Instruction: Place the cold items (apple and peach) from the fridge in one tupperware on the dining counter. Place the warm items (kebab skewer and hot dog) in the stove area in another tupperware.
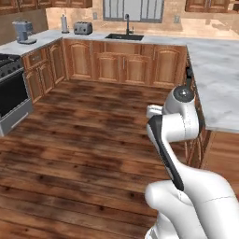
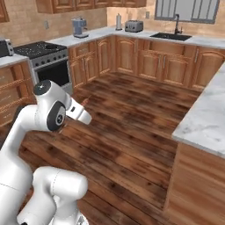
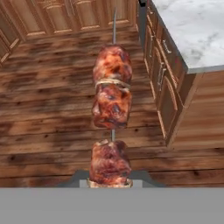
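Note:
The kebab skewer [image 3: 111, 109] runs up the middle of the hand view, three browned meat chunks on a thin metal rod. My gripper [image 3: 111, 181] is shut on its lowest chunk, with the dark fingertips [image 3: 78, 179] on either side. The skewer hangs over the wooden floor, left of a marbled counter corner [image 3: 197, 35]. The stove [image 1: 9, 88], silver with a black burner top, stands at the far left, well away from the arm, and also appears as the stove [image 2: 48, 59] in the right base view.
A white-grey marbled counter [image 1: 214, 79] on wooden cabinets runs along the right, close to the arm. Wall cabinets with a sink [image 1: 123, 36], toaster [image 1: 83, 28] and coffee machine [image 1: 23, 31] line the back. Open wooden floor [image 1: 93, 130] lies between.

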